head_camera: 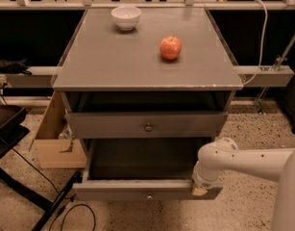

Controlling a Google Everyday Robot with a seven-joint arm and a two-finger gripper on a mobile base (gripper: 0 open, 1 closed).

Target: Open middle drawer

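Note:
The middle drawer [147,190] is the grey drawer pulled far out of the cabinet, with its wide shallow tray [142,158] open to view and a small round knob [149,195] on its front. My gripper [200,190] is at the right end of that drawer front, low under my white wrist [210,167]. The arm reaches in from the right. The wrist hides the gripper's grasp on the front.
Above it, another grey drawer [148,125] with a round knob is partly open. A white bowl [126,17] and a red apple [170,47] sit on the cabinet top [113,61]. A cardboard box [53,143] and cables [65,211] lie on the floor at the left.

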